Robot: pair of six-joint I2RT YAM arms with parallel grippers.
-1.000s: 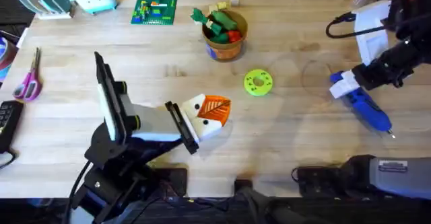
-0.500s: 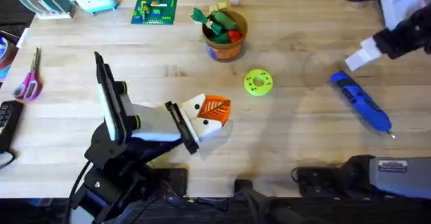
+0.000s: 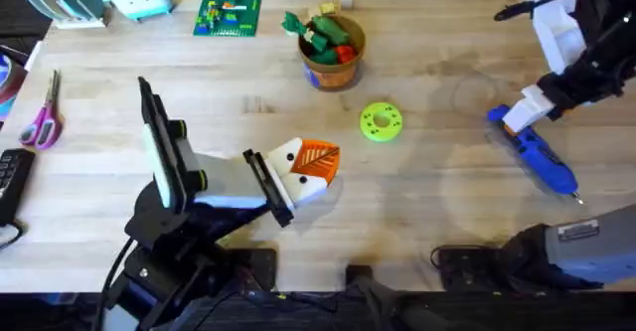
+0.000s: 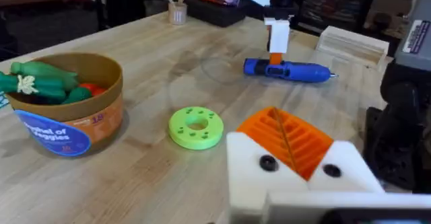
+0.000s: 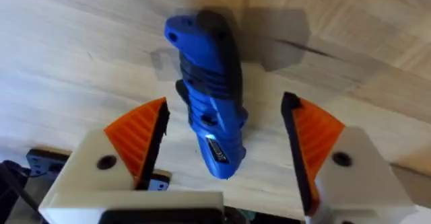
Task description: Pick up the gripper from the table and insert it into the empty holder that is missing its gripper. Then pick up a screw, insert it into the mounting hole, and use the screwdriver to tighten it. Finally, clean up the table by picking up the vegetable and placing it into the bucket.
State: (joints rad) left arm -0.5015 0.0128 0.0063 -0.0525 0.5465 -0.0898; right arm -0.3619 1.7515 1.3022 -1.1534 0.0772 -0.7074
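Note:
The blue screwdriver (image 3: 537, 154) lies flat at the table's right side. My right gripper (image 3: 524, 112) hangs open over its handle end, and in the right wrist view the handle (image 5: 202, 56) lies between the orange pads of my right gripper (image 5: 225, 109) without touching them. My left gripper (image 3: 310, 166) rests low near the table's middle, shut, its pads (image 4: 283, 138) pressed together with nothing seen between them. The orange bucket (image 3: 335, 68) holds several toy vegetables, among them a dark green oblong vegetable (image 4: 40, 84). The loose gripper, holder and screw are out of view.
A lime-green disc (image 3: 381, 120) with holes lies between the bucket and my left gripper. Scissors (image 3: 42, 120) lie at the left edge and a green brick plate (image 3: 230, 13) at the back. Black gear lines the front edge.
My right gripper lifted away from the screwdriver toward the back right, then came back down over its handle end. The screwdriver and the left arm have not moved.

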